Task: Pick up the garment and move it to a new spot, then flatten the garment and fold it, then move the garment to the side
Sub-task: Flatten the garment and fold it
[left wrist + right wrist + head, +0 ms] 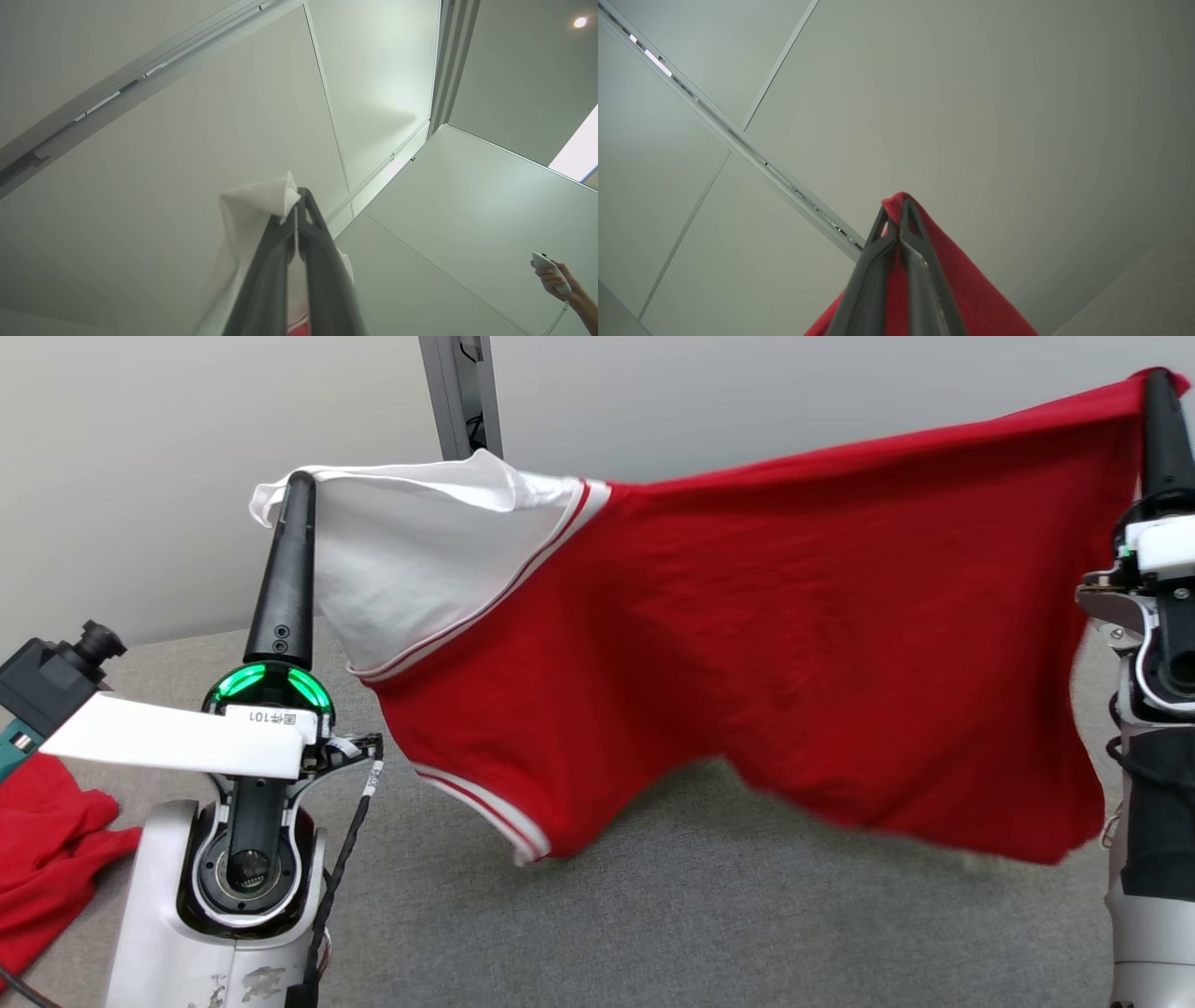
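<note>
the garment (747, 644), a red tee with white sleeves, is up in the air, stretched out sideways between both arms over the grey tabletop (700, 915). the left gripper (300, 481) points up at a slant with its fingers pinched together on the tip of the white sleeve (420, 569). in the left wrist view a little peak of white fabric pokes out beside the fingertips (306, 198), with cloth running down between the two fingers. the right gripper (1159, 378) is at the top right corner of the head view, also pointing up, clamped tight on a red corner of the shirt. the right wrist view shows the red fabric folded over its tips and draping down both sides.

the shirt sags in the middle and hangs down like a curtain. its bottom edge is blurry, so i can't say whether it brushes the tabletop or clears it. a white-striped cuff (485, 807) dangles low on the left half.

other stuff: a crumpled red cloth (47, 859) sits at the tabletop's left edge, just beside the left arm. a green light ring (269, 686) glows at the base of the left fingers. in the left wrist view a person's hand (556, 282) at the lower right holds a small white remote (544, 262).
</note>
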Tool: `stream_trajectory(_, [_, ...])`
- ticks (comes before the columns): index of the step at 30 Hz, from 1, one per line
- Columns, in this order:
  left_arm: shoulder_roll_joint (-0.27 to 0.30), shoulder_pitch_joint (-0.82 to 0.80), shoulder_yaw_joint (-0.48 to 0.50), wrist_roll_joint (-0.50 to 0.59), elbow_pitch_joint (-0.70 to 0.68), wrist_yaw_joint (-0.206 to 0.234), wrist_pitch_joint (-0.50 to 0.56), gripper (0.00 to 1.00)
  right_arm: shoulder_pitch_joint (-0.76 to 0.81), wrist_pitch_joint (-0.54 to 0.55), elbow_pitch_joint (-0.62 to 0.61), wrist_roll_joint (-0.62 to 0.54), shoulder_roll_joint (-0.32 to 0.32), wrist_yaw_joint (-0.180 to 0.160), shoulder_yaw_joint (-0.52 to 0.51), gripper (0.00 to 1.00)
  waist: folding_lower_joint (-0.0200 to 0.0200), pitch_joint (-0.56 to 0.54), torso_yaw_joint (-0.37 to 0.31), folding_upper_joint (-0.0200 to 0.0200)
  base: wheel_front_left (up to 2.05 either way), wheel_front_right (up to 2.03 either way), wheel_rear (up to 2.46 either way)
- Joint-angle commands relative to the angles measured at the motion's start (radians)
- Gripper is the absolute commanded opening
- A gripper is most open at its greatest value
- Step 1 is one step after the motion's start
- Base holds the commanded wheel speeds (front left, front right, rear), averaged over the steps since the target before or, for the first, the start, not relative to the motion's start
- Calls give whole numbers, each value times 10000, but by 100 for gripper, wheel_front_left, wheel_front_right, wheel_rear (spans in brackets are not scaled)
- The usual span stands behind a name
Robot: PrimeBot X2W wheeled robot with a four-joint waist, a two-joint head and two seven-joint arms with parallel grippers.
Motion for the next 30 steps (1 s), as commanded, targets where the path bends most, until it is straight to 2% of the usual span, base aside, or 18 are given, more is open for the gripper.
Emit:
stream_trajectory(1, [39,-126,-33,-84,-55,178,-80,0,-6,-157,77,97,-104,4,192,0,0,2,-15,-1,0,0,0])
stream_trajectory(7, [159,-314,-213,300,-58,717,32,0,-7,-296,196,152,-90,6,575,0,0,96,-15,-1,0,0,0])
stream_trajectory(11, [402,-786,-293,585,145,1264,323,0,-407,-174,267,70,-87,6,718,0,0,343,-22,-1,0,0,0])
stream_trajectory(19, [876,-3491,-217,1069,1074,2453,927,0,-2536,312,942,-463,-80,6,663,0,0,1914,57,-1,0,0,0])
stream_trajectory(24, [1016,-6241,-142,1335,2278,2727,1030,0,-4957,86,1839,-820,-74,8,751,0,0,3274,144,-1,0,0,0])
stream_trajectory(26, [1125,-7517,-60,1602,2910,2668,784,0,-6024,-210,2143,-794,-52,11,1031,0,0,3782,200,-1,0,0,0])
stream_trajectory(30, [1051,-9850,-6,2042,4165,2136,-86,0,-7846,-1412,2693,-811,-94,11,1415,0,0,4612,376,-1,0,0,0])
